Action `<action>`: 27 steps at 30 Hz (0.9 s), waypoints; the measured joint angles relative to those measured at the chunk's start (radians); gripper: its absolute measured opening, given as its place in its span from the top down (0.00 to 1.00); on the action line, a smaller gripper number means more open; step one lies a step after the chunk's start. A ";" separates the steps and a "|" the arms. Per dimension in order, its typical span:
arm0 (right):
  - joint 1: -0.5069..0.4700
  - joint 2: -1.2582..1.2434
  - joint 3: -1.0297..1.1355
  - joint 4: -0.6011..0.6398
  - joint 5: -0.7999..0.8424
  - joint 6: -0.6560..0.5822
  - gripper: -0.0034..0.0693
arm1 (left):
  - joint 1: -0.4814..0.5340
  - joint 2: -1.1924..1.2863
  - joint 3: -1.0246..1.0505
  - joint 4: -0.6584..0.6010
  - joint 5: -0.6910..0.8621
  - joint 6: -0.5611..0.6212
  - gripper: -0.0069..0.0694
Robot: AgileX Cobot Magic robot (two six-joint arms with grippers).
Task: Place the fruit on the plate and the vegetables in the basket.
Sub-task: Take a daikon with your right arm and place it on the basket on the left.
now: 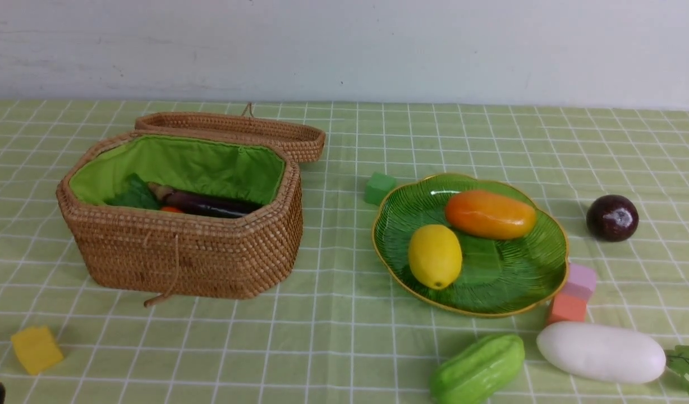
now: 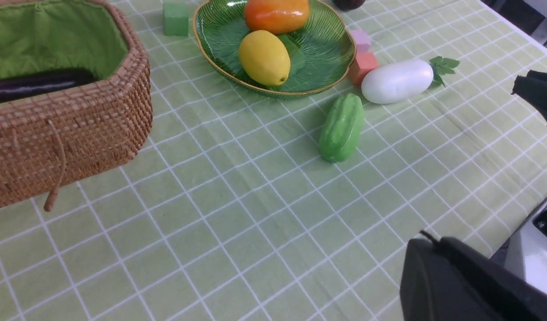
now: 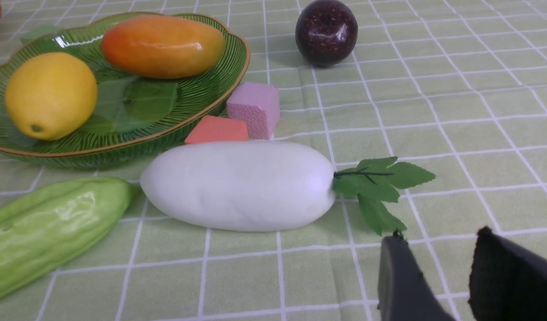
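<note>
The lemon (image 1: 434, 256) and the mango (image 1: 490, 214) lie on the green plate (image 1: 504, 283). The dark purple ball (image 1: 612, 217) sits on the cloth to the right of the plate. The open basket (image 1: 193, 252) holds the eggplant (image 1: 210, 203) and the red-orange vegetable (image 1: 171, 209). The white radish (image 1: 601, 352) and the green gourd (image 1: 478, 368) lie in front of the plate. My right gripper (image 3: 438, 236) is open and empty, just short of the radish's leaves (image 3: 380, 187). My left gripper (image 2: 434, 243) is shut and empty, over bare cloth, well short of the gourd (image 2: 342, 127).
Foam cubes lie about: a green one (image 1: 379, 188) behind the plate, a pink one (image 1: 580, 280) and an orange one (image 1: 566, 308) between plate and radish, a yellow one (image 1: 36, 349) at the front left. The basket lid (image 1: 238, 126) lies open behind the basket.
</note>
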 joint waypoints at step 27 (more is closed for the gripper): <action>0.000 0.000 0.000 -0.001 0.000 0.000 0.62 | 0.000 -0.460 0.718 0.613 -0.714 -0.469 0.93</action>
